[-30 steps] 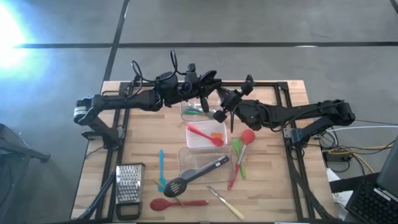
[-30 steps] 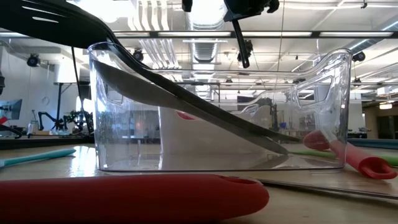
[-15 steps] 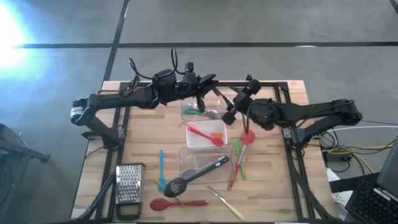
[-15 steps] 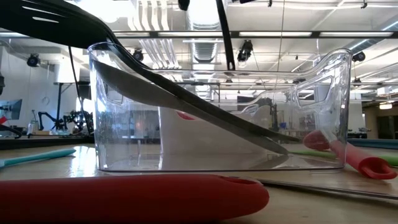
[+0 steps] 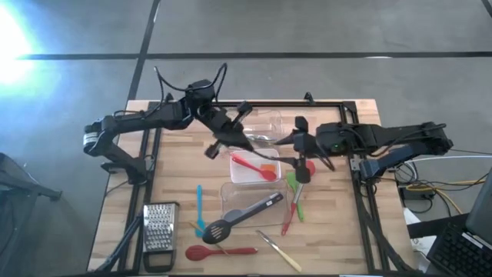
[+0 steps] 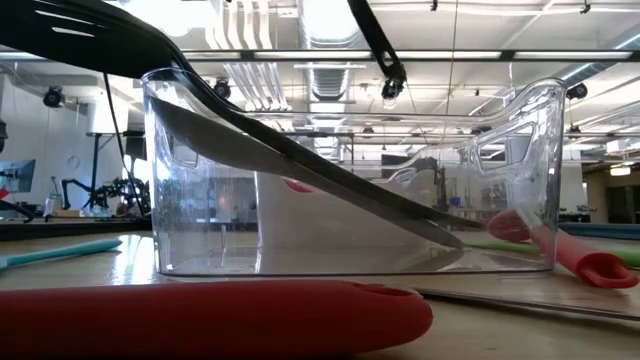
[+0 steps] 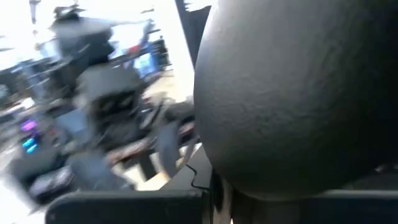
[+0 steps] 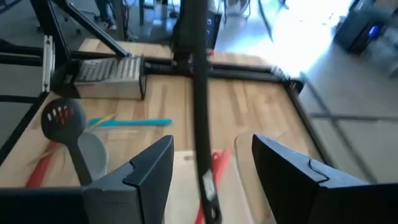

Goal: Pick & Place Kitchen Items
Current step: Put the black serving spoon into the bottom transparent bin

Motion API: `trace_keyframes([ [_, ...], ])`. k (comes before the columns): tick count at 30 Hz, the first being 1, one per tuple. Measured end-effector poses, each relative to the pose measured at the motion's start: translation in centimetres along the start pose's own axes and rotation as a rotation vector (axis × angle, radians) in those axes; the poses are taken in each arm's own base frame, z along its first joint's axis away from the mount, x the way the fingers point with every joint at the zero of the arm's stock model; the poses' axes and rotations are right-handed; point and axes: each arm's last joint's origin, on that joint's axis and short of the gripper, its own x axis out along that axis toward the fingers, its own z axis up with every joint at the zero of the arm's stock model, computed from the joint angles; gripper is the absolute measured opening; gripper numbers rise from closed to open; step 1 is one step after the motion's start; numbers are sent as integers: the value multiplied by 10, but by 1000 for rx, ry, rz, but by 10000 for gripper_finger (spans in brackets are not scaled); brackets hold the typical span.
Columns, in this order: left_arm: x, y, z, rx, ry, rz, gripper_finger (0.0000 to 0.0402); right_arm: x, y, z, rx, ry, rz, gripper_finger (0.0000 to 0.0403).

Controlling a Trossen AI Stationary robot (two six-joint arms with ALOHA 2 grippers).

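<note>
L pincer (image 5: 219, 132) clamps black ladle (image 5: 211, 149); R pincer (image 5: 298, 138) open nearby.

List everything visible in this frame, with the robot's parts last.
Table: one, light wood, black frame.
Tubs: three, two clear and the middle one white, in a row down the table's middle.
Red spatula: one, in the middle tub.
Black slotted spoon: one, leaning out of the near tub.
Box grater: one, steel, near-left corner.
Teal tool: one, left of the near tub.
Red spoon: one, near edge.
Wood-handled tool: one, near edge.
Red and green utensils: several, right of the tubs.
Black ladle: one, held in the air.
Left gripper: shut on the ladle.
Right gripper: fingers open either side of the ladle's handle.
</note>
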Motion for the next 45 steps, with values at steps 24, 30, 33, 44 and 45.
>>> trace_keyframes([
  [24, 0, -11, -5, 100, -63, -261, 20, 51, -11, -1, 31, -54, 344, 215],
  [30, 0, -11, -4, 87, -66, -259, 20, 78, -15, -1, 49, -15, 421, 215],
  [33, 0, -11, -4, 83, -65, -260, 20, 86, -17, 0, 47, -9, 458, 214],
  [44, 0, -10, -1, 87, -76, -269, 20, 105, -21, 5, 49, -18, 534, 198],
  [45, 0, -10, -1, 87, -76, -269, 20, 107, -21, 4, 50, -14, 543, 194],
])
